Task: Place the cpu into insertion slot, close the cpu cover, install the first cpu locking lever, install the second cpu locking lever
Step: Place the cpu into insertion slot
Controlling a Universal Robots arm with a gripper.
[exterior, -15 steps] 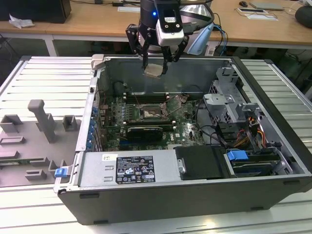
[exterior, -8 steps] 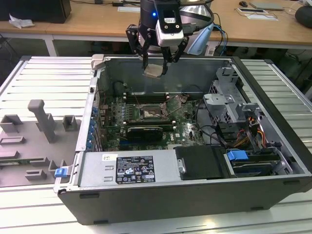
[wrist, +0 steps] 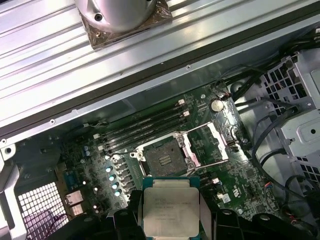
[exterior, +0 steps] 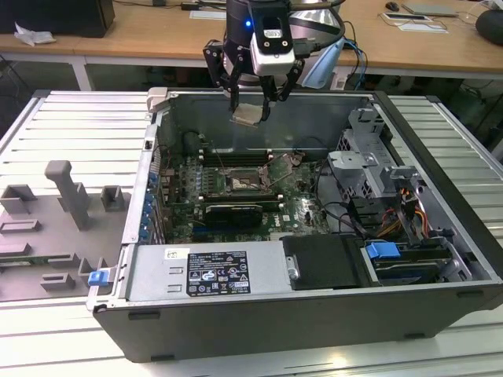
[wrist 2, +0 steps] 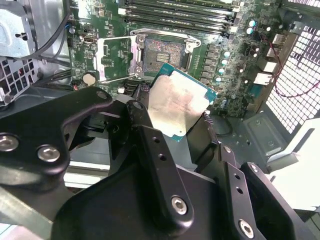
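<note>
In the exterior view, the tool (exterior: 250, 108) hung above the open computer case (exterior: 314, 314), clenched on the chip (exterior: 246, 116). The chip sat high over the socket (exterior: 245, 182), well apart from it.

In the second wrist view, the chip (wrist 2: 177, 107) was pinched by opposite edges between the black fingers (wrist 2: 150, 142) and held tilted, near the socket (wrist 2: 162, 55). The cover (wrist 2: 116, 60) lay swung open just beside the socket.

In the first wrist view, the chip (wrist: 170, 212) showed its pale metal top. The socket (wrist: 162, 157) was uncovered, with the cover (wrist: 207, 145) folded away beside it.

The chip looked light, thin and stiff, with a smooth top that might slip. Its underside and the socket's contacts are probably delicate, so an edge grip seemed the right hold.
</note>
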